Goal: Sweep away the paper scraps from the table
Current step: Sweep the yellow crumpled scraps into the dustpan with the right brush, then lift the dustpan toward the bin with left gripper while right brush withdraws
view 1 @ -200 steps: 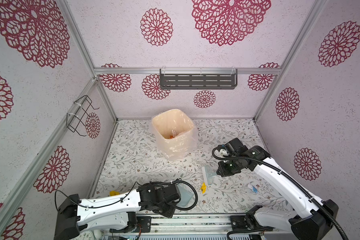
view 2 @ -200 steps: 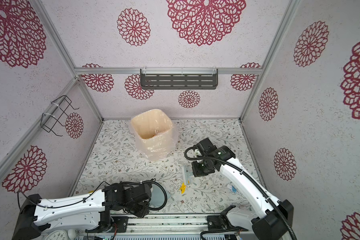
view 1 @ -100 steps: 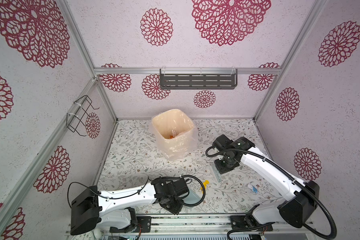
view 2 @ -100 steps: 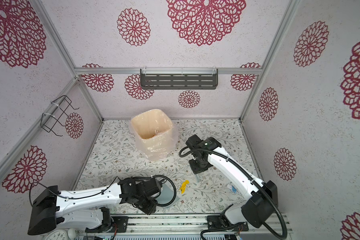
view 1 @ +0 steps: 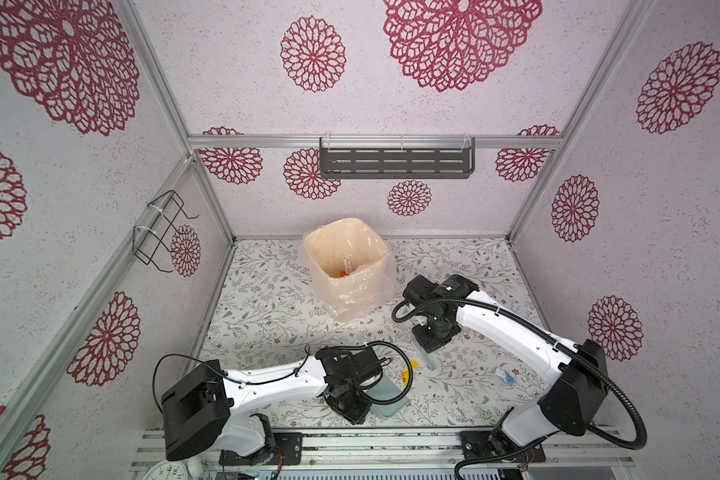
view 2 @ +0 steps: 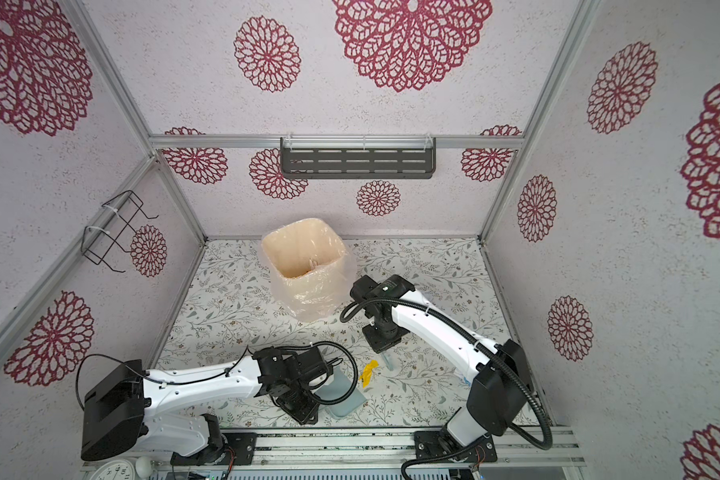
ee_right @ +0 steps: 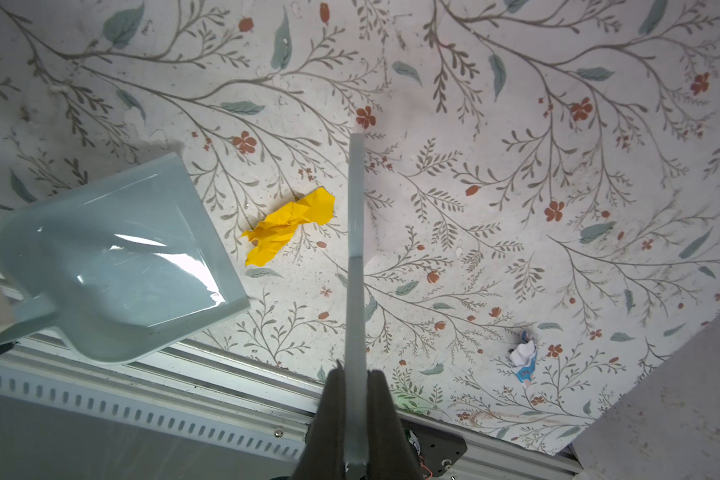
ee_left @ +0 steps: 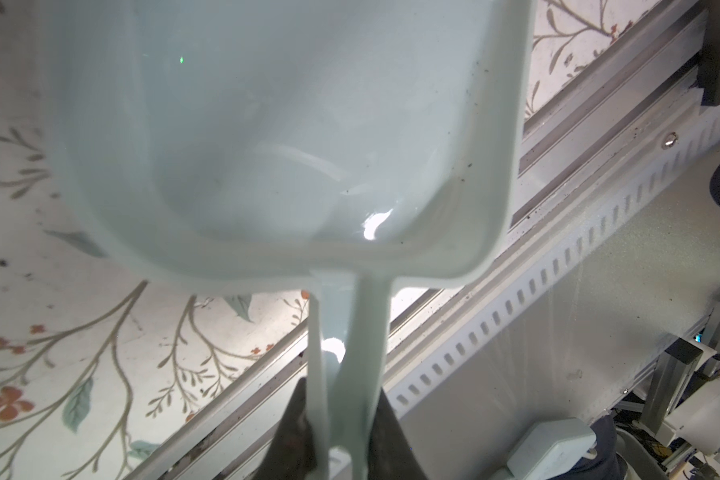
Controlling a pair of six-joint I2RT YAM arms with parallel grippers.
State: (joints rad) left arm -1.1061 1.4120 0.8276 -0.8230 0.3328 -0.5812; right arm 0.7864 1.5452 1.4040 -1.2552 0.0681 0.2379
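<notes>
front rail (view 1: 391,441): aluminium, runs along the near edge of the table (view 1: 267,316); the dustpan's back end overhangs it.
left gripper (ee_left: 337,415): jaws pinched onto the dustpan handle, low at the front of the table.
dustpan (ee_right: 113,266): pale blue-grey, open lip faces the yellow scrap, near it but apart. Can't tell if the lip touches the table.
yellow scrap (ee_right: 287,228): crumpled, lies on the table between the dustpan lip and the brush, touching neither.
brush (ee_right: 356,249): thin and pale, seen edge-on in the right wrist view. Working end is down by the table, just beside the yellow scrap on the side away from the dustpan. Contact with the table: can't tell.
right gripper (ee_right: 356,386): fingers pressed together on the brush handle, pointing down.
white scrap (ee_right: 524,359): crumpled, blue marks, on the table right of the brush and well apart from it.
bin (view 1: 346,232): cream with a clear liner, further back mid-table; orange and white bits inside.
far wall: dark slotted shelf (view 1: 395,162).
left wall: wire rack (view 1: 159,232).
</notes>
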